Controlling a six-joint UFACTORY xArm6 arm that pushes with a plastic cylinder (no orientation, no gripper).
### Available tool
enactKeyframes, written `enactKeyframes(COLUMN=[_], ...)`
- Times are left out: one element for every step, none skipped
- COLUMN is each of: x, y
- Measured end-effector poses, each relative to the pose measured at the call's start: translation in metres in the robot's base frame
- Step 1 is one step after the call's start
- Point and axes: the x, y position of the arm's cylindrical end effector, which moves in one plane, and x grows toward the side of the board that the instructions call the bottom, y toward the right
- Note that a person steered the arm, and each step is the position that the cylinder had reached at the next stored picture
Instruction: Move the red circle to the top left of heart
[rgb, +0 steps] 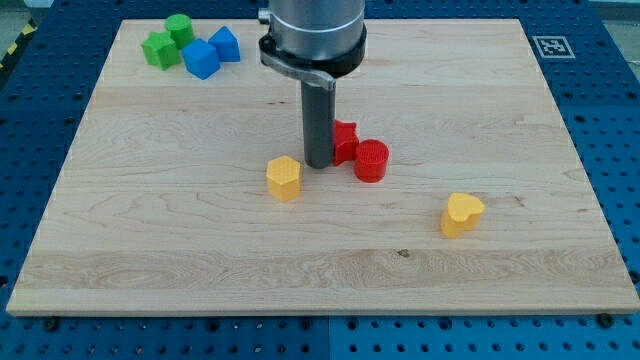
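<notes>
The red circle (371, 160) is a short red cylinder near the board's middle. A second red block (345, 141), its shape unclear, touches it on its upper left. The yellow heart (461, 213) lies toward the view's bottom right, well apart from the red circle. My tip (319, 164) rests on the board just left of the two red blocks, close beside the second red block. A yellow hexagon block (284, 178) lies just left of and below my tip.
Two green blocks (168, 40) and two blue blocks (211, 52) cluster at the view's top left. The wooden board (150, 250) sits on a blue perforated table. A black and white marker (552, 46) is at the board's top right corner.
</notes>
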Motion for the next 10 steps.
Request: enactKeyframes(x=[-0.017, -0.020, -0.023, -0.008, -0.004, -0.003, 0.003, 0.004, 0.010, 0.034], y=[0.018, 0.020, -0.015, -0.049, -0.039, 0.007, 0.042, 0.054, 0.049, 0.062])
